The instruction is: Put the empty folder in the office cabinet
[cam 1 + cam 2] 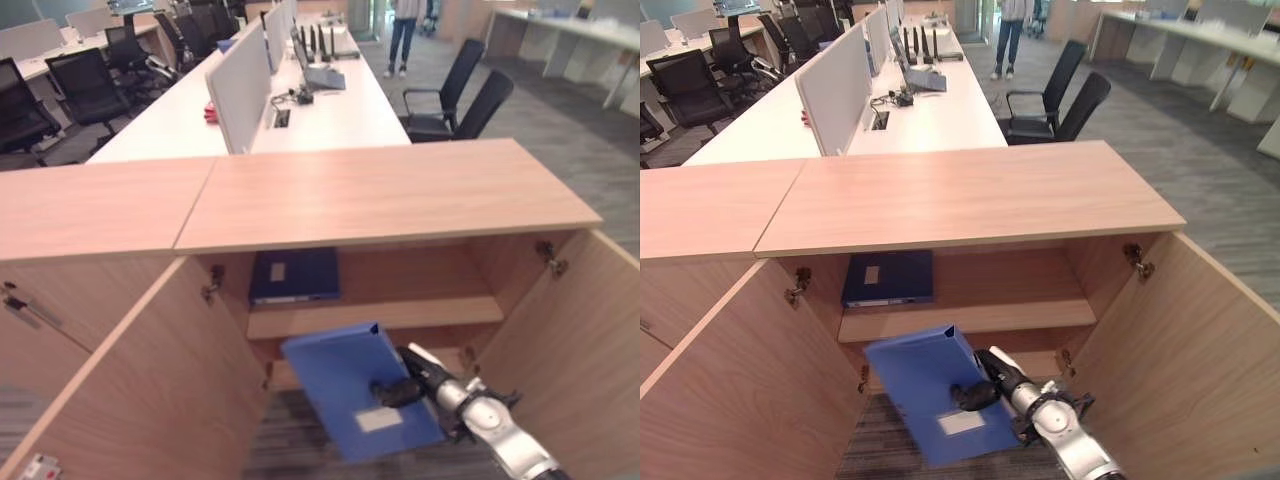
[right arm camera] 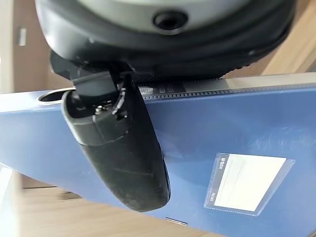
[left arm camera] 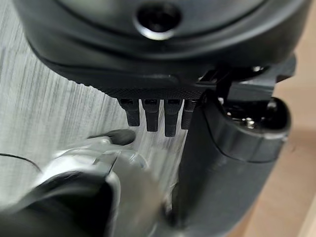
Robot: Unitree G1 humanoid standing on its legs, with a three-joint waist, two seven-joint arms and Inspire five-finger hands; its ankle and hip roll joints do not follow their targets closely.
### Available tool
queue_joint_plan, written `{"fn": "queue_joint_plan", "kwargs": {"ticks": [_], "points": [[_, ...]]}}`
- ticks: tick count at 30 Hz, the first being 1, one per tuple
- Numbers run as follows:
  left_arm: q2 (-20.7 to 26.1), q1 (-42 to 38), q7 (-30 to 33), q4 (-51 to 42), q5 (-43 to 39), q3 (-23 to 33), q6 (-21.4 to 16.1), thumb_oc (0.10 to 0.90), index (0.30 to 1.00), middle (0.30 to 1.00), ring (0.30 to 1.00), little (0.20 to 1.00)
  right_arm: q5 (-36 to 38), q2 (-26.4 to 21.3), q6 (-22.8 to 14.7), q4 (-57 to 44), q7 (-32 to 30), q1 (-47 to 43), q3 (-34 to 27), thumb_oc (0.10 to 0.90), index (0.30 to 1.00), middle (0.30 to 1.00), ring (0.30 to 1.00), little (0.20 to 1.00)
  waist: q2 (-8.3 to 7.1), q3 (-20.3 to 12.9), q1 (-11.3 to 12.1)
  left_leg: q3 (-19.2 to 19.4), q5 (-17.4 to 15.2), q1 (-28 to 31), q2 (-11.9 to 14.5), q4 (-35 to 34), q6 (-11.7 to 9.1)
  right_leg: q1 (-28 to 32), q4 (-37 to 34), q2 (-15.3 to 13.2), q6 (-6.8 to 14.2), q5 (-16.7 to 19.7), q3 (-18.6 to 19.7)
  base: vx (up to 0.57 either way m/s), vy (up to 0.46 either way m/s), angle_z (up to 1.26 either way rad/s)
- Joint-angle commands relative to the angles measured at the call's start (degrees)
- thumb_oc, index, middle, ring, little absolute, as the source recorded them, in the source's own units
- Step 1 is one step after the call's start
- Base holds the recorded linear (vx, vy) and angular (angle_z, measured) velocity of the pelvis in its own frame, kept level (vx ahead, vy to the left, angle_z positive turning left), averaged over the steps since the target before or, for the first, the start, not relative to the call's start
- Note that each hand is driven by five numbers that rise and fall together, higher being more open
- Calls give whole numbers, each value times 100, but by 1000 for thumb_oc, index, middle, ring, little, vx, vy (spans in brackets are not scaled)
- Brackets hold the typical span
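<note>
The wooden cabinet [image 1: 390, 195] stands open, with its two doors swung out to the sides; its flat top is light wood, and it joins another cabinet top [image 1: 95, 205] on the left; inside, a shelf [image 1: 375, 315] runs across the middle; a dark blue folder [image 1: 294, 275] lies flat on the left part of that shelf, with a small pale label on its cover; the right part of the shelf is bare wood; under the cabinet the floor [image 1: 890, 440] is grey carpet; behind the cabinet a long white bench [image 1: 330, 110] stretches away, with a laptop [image 1: 322, 75] on it.
</note>
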Motion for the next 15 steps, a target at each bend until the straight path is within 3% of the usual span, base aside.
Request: {"fn": "queue_joint_plan", "kwargs": {"ticks": [1, 2, 3, 7, 9, 15], "points": [[-61, -5, 134, 880, 886, 179, 28, 800, 900, 900, 900, 900, 1589, 362, -462, -260, -61, -450, -358, 400, 300, 300, 300, 300, -47, -89, 15, 99, -124, 90, 141, -72, -299, 47, -1208, 276, 321, 1274, 102, 65, -117, -20], [-114, -9, 183, 1288, 1115, 390, 68, 800, 900, 900, 900, 900, 1729, 398, -437, -169, -102, -477, -422, 400, 300, 300, 300, 300, -74, -51, 21, 79, -145, 127, 153, -58, -316, -116, -1363, 391, 315, 1291, 186, 180, -202, -40], [-169, 31, 325, 1838, 1648, 637, 50, 800, 900, 900, 900, 900, 2083, 525, -456, -9, -230, -575, -569, 400, 300, 300, 300, 300, -180, 53, 42, 65, -209, 259, 129, -35, -376, -453, -1951, 655, 410, 1567, 328, 149, -126, -42], [-103, -48, 500, 2110, 2315, 634, -15, 800, 900, 900, 900, 900, 2633, 730, -587, -24, -354, -541, -784, 400, 300, 300, 300, 300, -335, 159, 98, -54, -283, 407, 76, -48, -445, -643, -2567, 799, 555, 1992, 509, 220, -89, -2], [89, -179, 624, 2195, 2851, 574, -108, 800, 900, 900, 900, 900, 2975, 787, -755, -105, -383, -383, -982, 400, 300, 300, 300, 300, -456, 118, 175, -201, -390, 463, 63, -65, -475, -544, -2829, 831, 528, 2050, 378, 317, -108, 30], [511, -555, 849, 2394, 2912, 736, -74, 800, 900, 900, 900, 900, 3552, 903, -998, -102, -492, -225, -1334, 400, 300, 300, 300, 300, -503, -29, 43, -348, -363, 370, 312, -70, -641, -587, -2721, 928, 422, 1922, 295, 267, -137, 49]]}}
